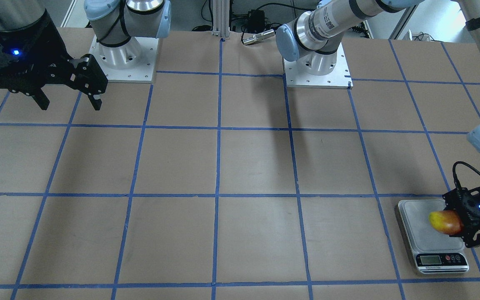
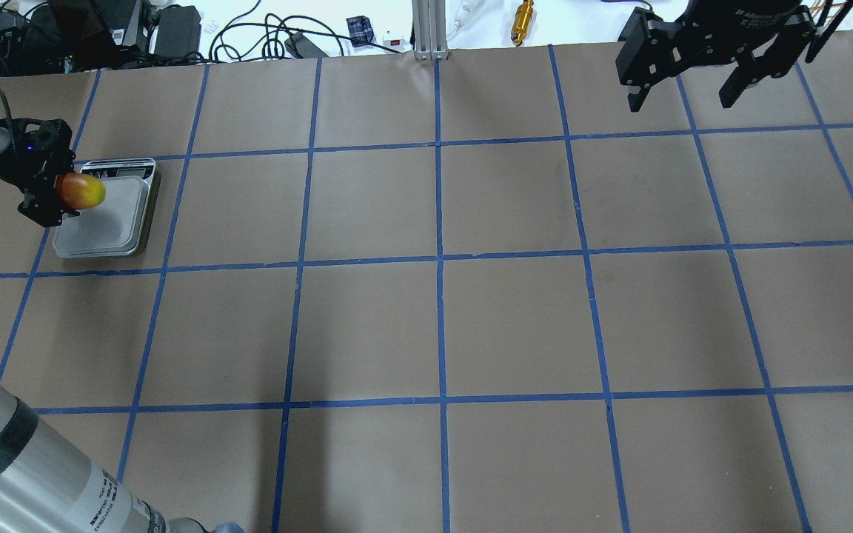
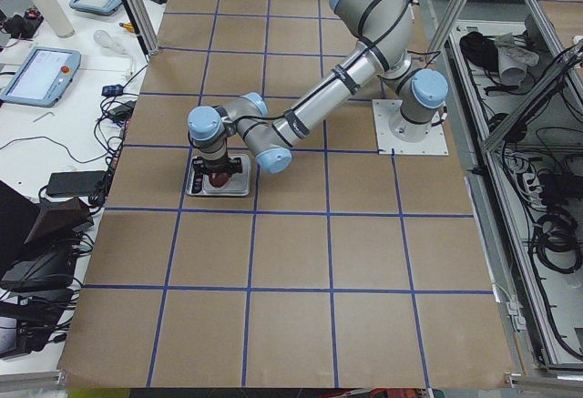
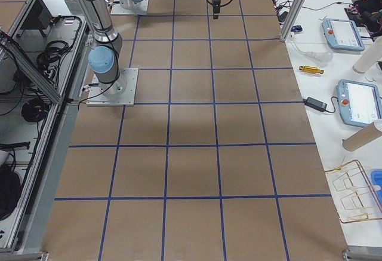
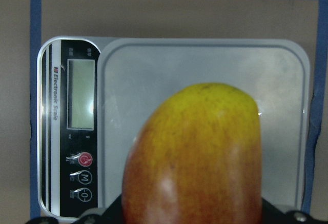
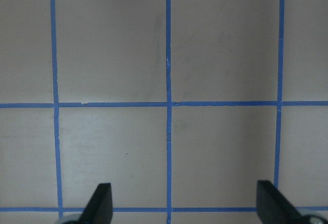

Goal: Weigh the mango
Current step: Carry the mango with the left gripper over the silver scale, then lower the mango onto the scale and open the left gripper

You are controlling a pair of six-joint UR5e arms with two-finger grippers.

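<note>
The mango (image 1: 445,222), yellow at one end and orange-red at the other, is held in my left gripper (image 1: 467,223), which is shut on it above the silver scale (image 1: 417,214). In the overhead view the mango (image 2: 80,191) hangs over the scale's (image 2: 119,215) left part, with the left gripper (image 2: 45,185) beside it. In the left wrist view the mango (image 5: 197,157) fills the lower middle above the scale platform (image 5: 154,80); the display (image 5: 81,94) is blank. My right gripper (image 2: 693,78) is open and empty, high at the far right, as the right wrist view shows (image 6: 182,203).
The table (image 2: 441,296) is brown paper with a blue tape grid. The two arm bases (image 1: 125,62) (image 1: 317,68) stand at the robot's edge. Cables and a brass part (image 2: 523,15) lie beyond the far edge.
</note>
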